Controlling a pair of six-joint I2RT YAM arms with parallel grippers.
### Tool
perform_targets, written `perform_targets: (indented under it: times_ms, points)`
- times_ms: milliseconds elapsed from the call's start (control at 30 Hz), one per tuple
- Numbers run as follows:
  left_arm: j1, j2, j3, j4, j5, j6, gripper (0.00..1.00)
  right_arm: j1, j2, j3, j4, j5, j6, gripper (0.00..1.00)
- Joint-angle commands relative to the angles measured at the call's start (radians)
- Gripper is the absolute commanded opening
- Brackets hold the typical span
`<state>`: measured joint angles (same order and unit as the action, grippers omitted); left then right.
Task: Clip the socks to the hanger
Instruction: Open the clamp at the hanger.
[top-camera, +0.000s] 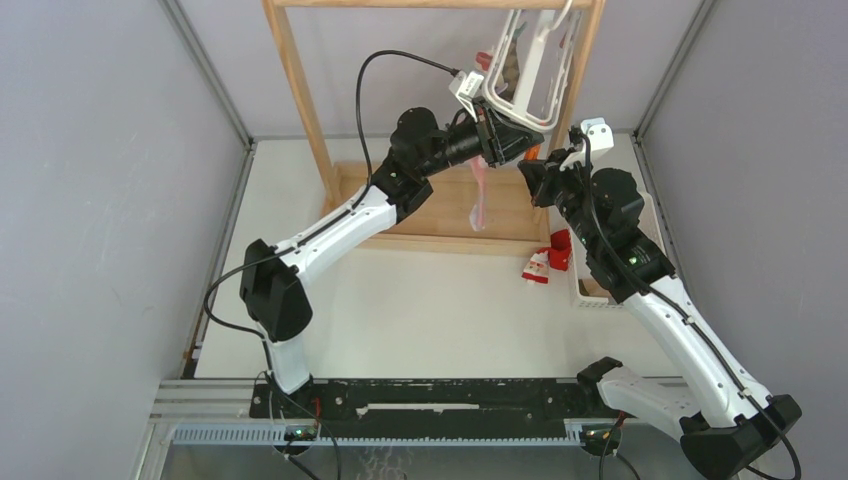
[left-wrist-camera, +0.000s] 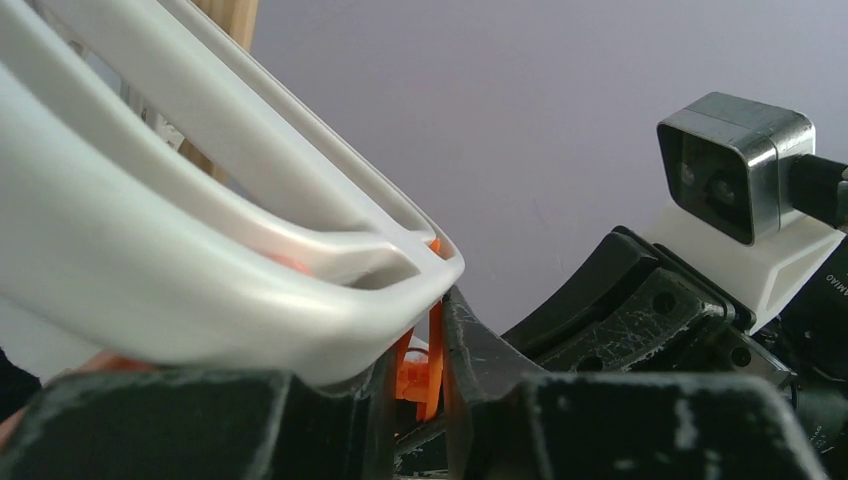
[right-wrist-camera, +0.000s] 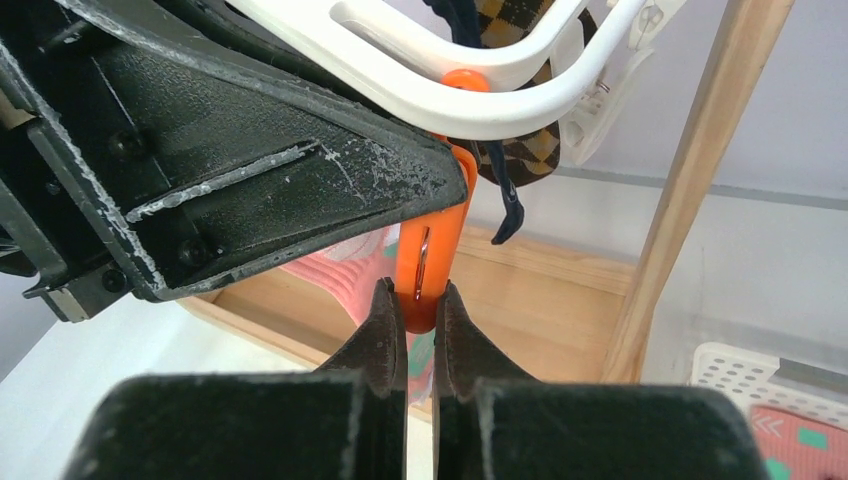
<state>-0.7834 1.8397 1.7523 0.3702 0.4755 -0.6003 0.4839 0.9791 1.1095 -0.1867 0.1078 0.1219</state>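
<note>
The white hanger (top-camera: 530, 75) hangs from the wooden rack, with a brown checked sock (right-wrist-camera: 522, 150) clipped to it. An orange clip (right-wrist-camera: 432, 240) dangles from the hanger's lower corner. My right gripper (right-wrist-camera: 418, 300) is shut on the clip's lower end. My left gripper (left-wrist-camera: 425, 330) has come in from the left under the frame (left-wrist-camera: 200, 260), its fingers pressed on either side of the same orange clip (left-wrist-camera: 418, 375) higher up. A pink sock (top-camera: 481, 195) with teal dots hangs just below the two grippers, behind the clip (right-wrist-camera: 340, 275). A red sock (top-camera: 548, 260) lies on the table.
The tall wooden rack has a post (right-wrist-camera: 690, 190) right of the hanger and a flat base (top-camera: 440, 210) under it. A white slatted basket (top-camera: 600, 290) at the right holds another pink sock (right-wrist-camera: 800, 440). Grey walls close in both sides.
</note>
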Motion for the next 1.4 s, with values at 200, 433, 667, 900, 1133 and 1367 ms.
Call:
perform_targets:
  times_ms: [200, 433, 667, 900, 1133, 1367]
  points:
    - [-0.029, 0.005, 0.014, -0.016, 0.050, 0.013, 0.00, 0.003, -0.011, 0.006, -0.002, -0.062, 0.009, 0.00]
    - [-0.018, -0.035, -0.055, 0.018, 0.026, 0.006, 0.00, -0.016, -0.056, 0.006, -0.028, -0.035, -0.001, 0.00]
    - [-0.015, -0.048, -0.083, 0.043, 0.060, -0.014, 0.00, -0.056, -0.085, 0.006, -0.048, -0.039, -0.005, 0.00]
    - [-0.013, -0.072, -0.111, 0.047, 0.078, -0.002, 0.00, -0.082, -0.090, 0.006, -0.059, -0.042, -0.005, 0.00]
    - [-0.001, -0.079, -0.125, 0.048, 0.085, -0.002, 0.00, -0.111, -0.102, 0.006, -0.086, -0.039, -0.002, 0.00]
    - [0.011, -0.078, -0.123, 0.056, 0.093, -0.016, 0.00, -0.132, -0.109, 0.006, -0.106, -0.028, 0.002, 0.00]
